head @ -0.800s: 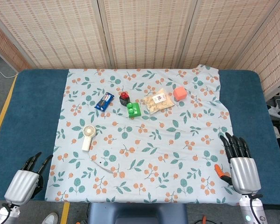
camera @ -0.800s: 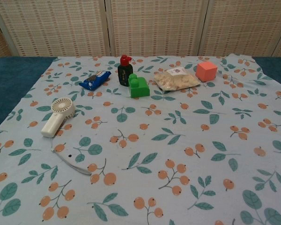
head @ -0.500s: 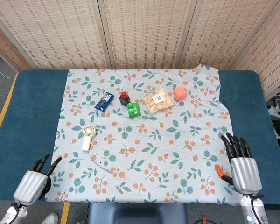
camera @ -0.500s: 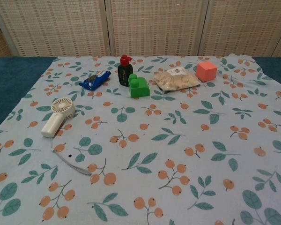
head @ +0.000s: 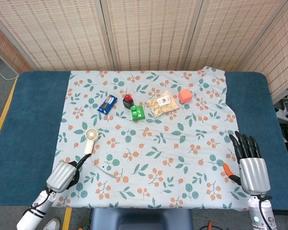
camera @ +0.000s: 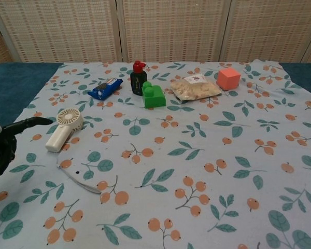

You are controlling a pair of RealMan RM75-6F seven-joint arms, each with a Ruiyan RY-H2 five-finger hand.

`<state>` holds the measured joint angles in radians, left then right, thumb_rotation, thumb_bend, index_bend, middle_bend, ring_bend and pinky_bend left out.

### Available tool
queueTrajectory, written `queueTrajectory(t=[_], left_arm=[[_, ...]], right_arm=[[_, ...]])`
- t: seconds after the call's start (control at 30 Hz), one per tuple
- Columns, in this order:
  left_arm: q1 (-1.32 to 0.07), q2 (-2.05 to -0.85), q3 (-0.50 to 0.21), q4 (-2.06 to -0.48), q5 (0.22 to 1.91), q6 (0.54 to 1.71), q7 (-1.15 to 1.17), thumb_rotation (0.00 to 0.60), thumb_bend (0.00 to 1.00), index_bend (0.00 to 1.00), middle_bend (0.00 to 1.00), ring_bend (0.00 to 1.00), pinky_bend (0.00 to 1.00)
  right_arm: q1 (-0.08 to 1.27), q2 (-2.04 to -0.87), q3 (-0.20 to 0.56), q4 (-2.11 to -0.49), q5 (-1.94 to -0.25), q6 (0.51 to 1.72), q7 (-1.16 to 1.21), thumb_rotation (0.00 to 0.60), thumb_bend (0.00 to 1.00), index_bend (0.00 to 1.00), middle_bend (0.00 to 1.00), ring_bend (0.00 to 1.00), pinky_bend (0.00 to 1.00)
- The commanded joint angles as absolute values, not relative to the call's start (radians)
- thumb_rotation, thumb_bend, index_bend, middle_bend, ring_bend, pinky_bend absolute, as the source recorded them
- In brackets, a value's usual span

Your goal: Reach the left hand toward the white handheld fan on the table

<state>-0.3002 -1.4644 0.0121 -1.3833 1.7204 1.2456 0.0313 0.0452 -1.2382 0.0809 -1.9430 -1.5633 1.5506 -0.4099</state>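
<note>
Your left hand (head: 63, 174) sits over the near-left part of the floral cloth (head: 182, 143), close to the cloth's left edge. In head view its fingers (head: 81, 159) point up-right toward the white handheld fan (head: 90, 140); tips are near the fan's handle end but apart from it, no contact visible. In chest view the hand (camera: 2, 142) enters at the left edge: one dark finger extends level toward the fan (camera: 64, 127), others curl down. It holds nothing; fingers partly apart.

Fan pos.: lying flat on the cloth, left-centre, round head toward the far side, handle toward you. A thin grey strap (camera: 79, 179) trails on the cloth just near of the handle.

Your right hand (head: 249, 163) is at the near-right, over the blue table (head: 29, 110) just beside the cloth's right edge, palm down, fingers straight and spread, thumb out to the side. Holds nothing. Not in chest view.

Other items, far-centre of cloth, well apart from both hands:
- blue packet (head: 107, 103)
- dark bottle w/ red cap (head: 128, 100), upright
- green block (head: 138, 112), just beside the bottle
- clear snack bag (head: 162, 104)
- coral cube (head: 185, 96)
</note>
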Motion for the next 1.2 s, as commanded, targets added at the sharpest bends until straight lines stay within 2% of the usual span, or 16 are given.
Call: queueTrajectory(t=[0.03, 0.27, 0.47, 1.2], left_arm=[[-0.36, -1.524, -0.031, -1.296, 1.675, 1.185, 0.045, 0.6, 0.83, 0.0, 0.9, 0.8, 1.0], [-0.4, -1.596, -0.052, -1.197, 1.625, 1.143, 0.133, 0.6, 0.82, 0.01, 0.97, 0.85, 1.0], [-0.424, -1.617, -0.055, -1.142, 1.583, 1.104, 0.157, 0.6, 0.74, 0.01, 0.97, 0.85, 1.0], [-0.432, -1.62, -0.025, -1.095, 1.528, 1.099, 0.205, 0.6, 0.72, 0.02, 0.98, 0.86, 1.0]], right_arm=[[0.048, -1.24, 0.084, -1.938, -1.557, 1.547, -0.41, 0.6, 0.19, 0.0, 0.0, 0.0, 0.0], [0.048, -1.242, 0.08, -1.955, -1.557, 1.547, -0.431, 0.6, 0.19, 0.0, 0.0, 0.0, 0.0], [0.041, -1.236, 0.073, -1.97, -1.558, 1.555, -0.44, 0.6, 0.19, 0.0, 0.0, 0.0, 0.0], [0.047, -1.24, 0.069, -1.983, -1.539, 1.536, -0.451, 0.6, 0.19, 0.0, 0.0, 0.0, 0.0]])
